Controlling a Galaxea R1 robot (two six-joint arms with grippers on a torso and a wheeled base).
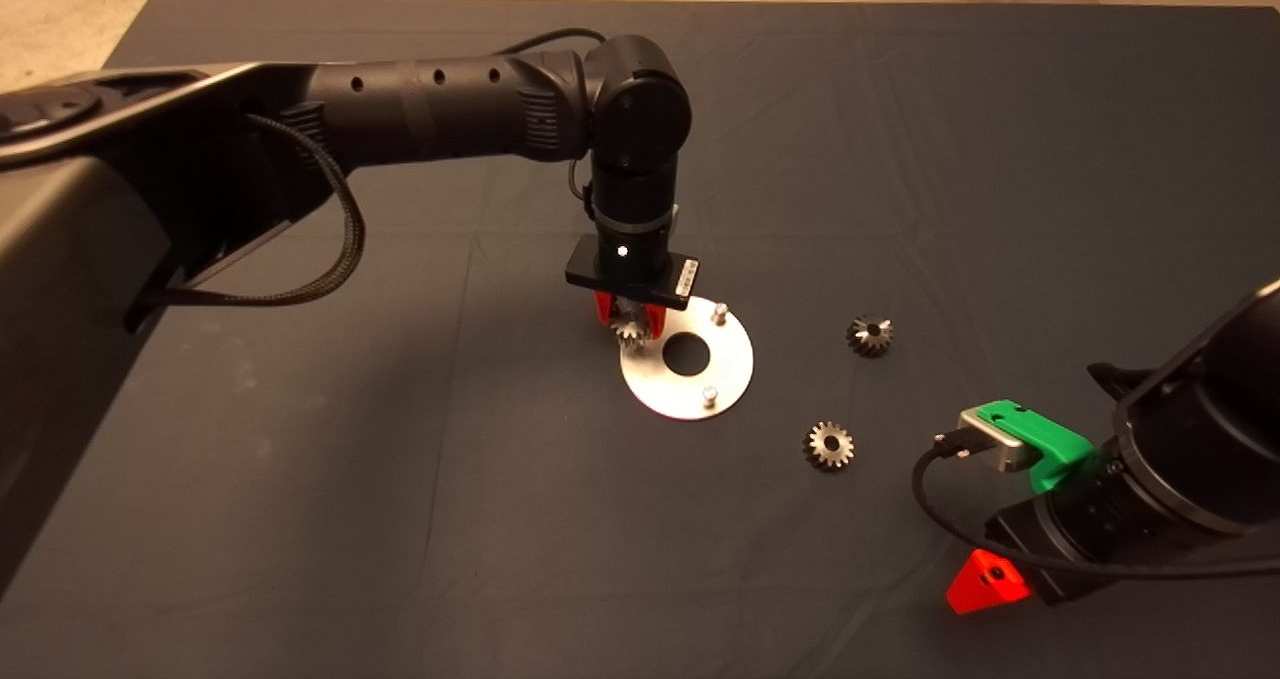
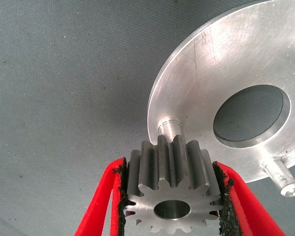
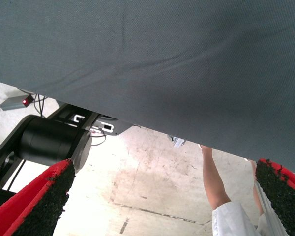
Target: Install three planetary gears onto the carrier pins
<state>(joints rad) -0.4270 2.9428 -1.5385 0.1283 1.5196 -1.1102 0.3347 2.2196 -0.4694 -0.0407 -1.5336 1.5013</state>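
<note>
Left tool [image 2: 169, 196] grips one gear [image 2: 172, 189] by its flanks, bore axis upright, hovering just off the 9 o'clock pin [image 2: 170, 129] of the disc [image 1: 735, 364]. Bore isn't over the pin yet, I judge. Other two gears [image 1: 869, 335] [image 1: 828, 445] lie on the counter at 3–4 o'clock. Right tool [image 3: 162, 206] is parked wide, empty.

dark mat [image 1: 300, 479] covers table | bare floor [image 3: 152, 187] beyond | person's leg [image 3: 214, 179] by edge

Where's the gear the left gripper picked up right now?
In the left wrist view the gear sits clamped in the left gripper, just off the disc's edge by one carrier pin, not yet seated.
</note>
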